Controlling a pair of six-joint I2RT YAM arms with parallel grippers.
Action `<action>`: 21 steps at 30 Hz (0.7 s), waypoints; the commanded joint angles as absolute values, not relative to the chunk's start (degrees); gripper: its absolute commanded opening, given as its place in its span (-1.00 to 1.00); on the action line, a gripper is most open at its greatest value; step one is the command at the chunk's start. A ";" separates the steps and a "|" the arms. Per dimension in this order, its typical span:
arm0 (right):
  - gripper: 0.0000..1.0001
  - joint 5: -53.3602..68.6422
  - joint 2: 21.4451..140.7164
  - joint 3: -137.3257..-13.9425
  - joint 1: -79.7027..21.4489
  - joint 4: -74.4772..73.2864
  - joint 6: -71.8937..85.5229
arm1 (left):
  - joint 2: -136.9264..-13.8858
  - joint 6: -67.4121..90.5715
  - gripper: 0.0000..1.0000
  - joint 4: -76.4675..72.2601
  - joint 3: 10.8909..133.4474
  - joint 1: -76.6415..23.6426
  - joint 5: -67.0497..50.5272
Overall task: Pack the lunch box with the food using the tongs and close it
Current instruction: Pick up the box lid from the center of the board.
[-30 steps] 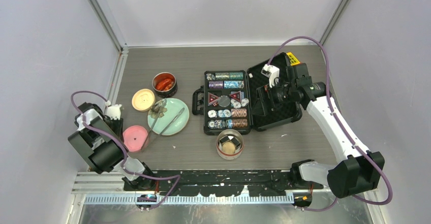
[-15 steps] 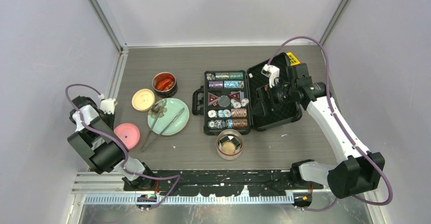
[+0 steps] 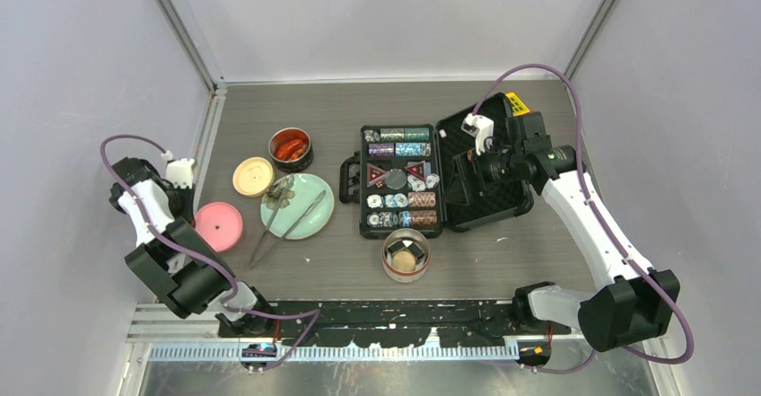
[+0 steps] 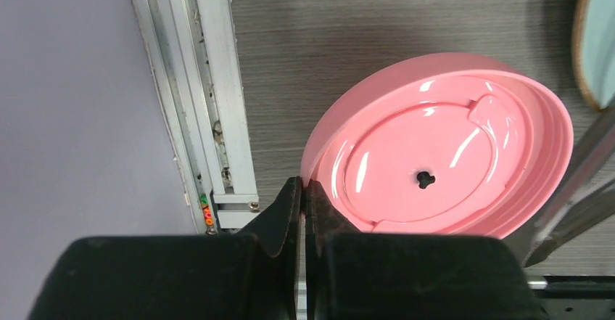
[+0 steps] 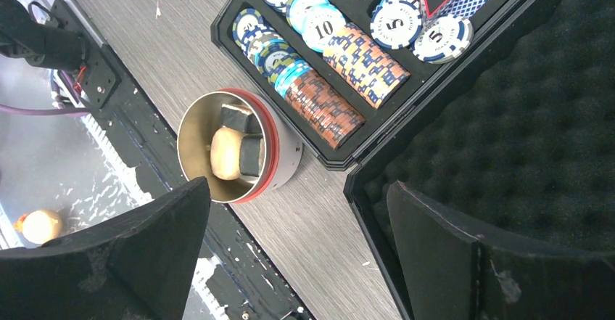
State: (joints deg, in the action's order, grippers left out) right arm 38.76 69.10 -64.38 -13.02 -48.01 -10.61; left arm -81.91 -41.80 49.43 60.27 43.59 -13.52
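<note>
Pink lid (image 4: 435, 167) pinched by left tool (image 4: 302, 187) | tongs (image 4: 573, 181) just beside | plate (image 3: 319, 221) near

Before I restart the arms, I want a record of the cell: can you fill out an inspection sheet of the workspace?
Surface: grey table, a few pale specks.
Job's things: sausage tub holds sausages; second tub holds a tan disc and dark blocks; both open. Cream lid flat on the table. Tongs lie half on the plate, which also holds some food.
Clutter: open case of poker chips.
Grippers: left gripper shut on the pink lid at its rim; right gripper open, empty, over the case's foam half.
Cables: purple cables loop along both arms; no snag seen.
Surroundings: plain walls, metal rail at the left edge.
</note>
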 commanded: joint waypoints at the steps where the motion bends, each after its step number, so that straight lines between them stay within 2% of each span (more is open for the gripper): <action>1: 0.92 38.79 67.58 -66.07 -13.66 -45.06 -9.86 | -79.09 -39.72 -1.00 54.55 65.16 42.39 -19.74; 4: 0.92 38.21 68.25 -67.28 -15.17 -43.97 -8.97 | -76.72 -37.70 -1.00 58.68 67.77 38.94 -22.55; 7: 0.91 35.98 68.55 -70.49 -18.10 -43.90 -11.36 | -73.36 -35.25 -1.00 61.76 70.16 31.45 -22.57; 14: 0.94 25.38 68.40 -80.88 -23.55 -49.10 -28.87 | -69.71 -25.37 -1.00 67.05 75.23 9.73 -22.98; 21: 0.94 21.88 69.42 -91.04 -25.58 -57.22 -43.37 | -71.21 -20.38 -1.00 70.54 77.27 -4.74 -27.84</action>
State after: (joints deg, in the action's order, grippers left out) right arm 25.30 69.14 -84.44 -23.90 -51.27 -31.05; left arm -70.50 -25.04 66.17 74.78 0.62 -23.42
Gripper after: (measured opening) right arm 0.972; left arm 0.014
